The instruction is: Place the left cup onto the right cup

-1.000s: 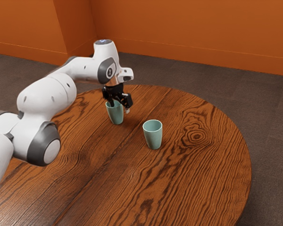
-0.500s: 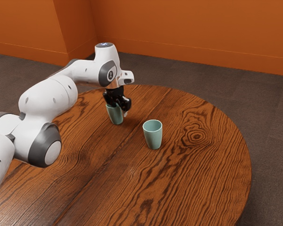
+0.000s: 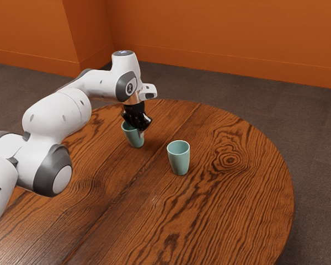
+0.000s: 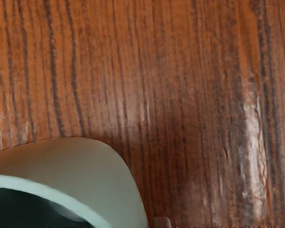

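Left cup (image 3: pixel 133 138) stands upright at ten o'clock from right cup (image 3: pixel 178 159). Gripper (image 3: pixel 137 126), pointing down, clamps its rim.

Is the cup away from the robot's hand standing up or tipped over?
Standing up. That cup rests on its base on the table, open mouth facing up.

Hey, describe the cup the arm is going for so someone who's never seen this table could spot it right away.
Start at the round wooden table. Two matching pale green cups stand on it, apart; the target cup is the one toward the exterior view's left, nearer the far edge. The black gripper sits right at its rim, while the other cup stands free.
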Available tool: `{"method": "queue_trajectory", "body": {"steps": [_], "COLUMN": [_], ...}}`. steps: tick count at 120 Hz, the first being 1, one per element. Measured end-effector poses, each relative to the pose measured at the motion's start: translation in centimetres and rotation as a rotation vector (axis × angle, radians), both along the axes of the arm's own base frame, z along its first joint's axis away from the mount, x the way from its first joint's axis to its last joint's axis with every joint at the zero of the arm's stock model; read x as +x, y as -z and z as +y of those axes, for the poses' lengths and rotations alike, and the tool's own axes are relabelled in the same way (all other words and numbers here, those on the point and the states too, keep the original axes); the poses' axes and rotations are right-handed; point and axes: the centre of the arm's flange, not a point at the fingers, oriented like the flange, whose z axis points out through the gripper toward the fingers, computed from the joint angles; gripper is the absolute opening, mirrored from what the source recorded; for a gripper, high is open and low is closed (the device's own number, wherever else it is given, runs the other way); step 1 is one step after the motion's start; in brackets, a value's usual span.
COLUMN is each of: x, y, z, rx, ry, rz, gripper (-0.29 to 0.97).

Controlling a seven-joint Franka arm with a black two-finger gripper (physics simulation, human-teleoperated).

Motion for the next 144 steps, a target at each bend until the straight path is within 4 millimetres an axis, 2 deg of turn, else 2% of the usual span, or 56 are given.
{"method": "queue_trajectory", "body": {"steps": [29,49,62,71,94,105,114,131,144], "x": [-0.2,-0.6,-0.9,-1.1,-2.1,-2.9,-3.8,-6.2,-7.6], "y": [-0.7,-3.1,-4.9,-6.4,-10.2,-11.4,-13.2,-16.3,-16.6], "z": [0.3,0.6,-0.1,-1.7,-8.9,-11.8,-14.1,-17.8,-19.7], "rx": [0.012,0.029,0.028,0.027,0.007,0.001,0.001,-0.006,0.004], "ry": [-0.017,-0.028,-0.024,-0.011,0.059,0.085,0.109,0.150,0.158], "rz": [0.010,0.014,0.015,0.014,0.016,0.026,0.028,0.040,0.066], "gripper": [-0.10,-0.10,-0.10,-0.10,-0.10,-0.10,-0.10,-0.10,-0.10]}}
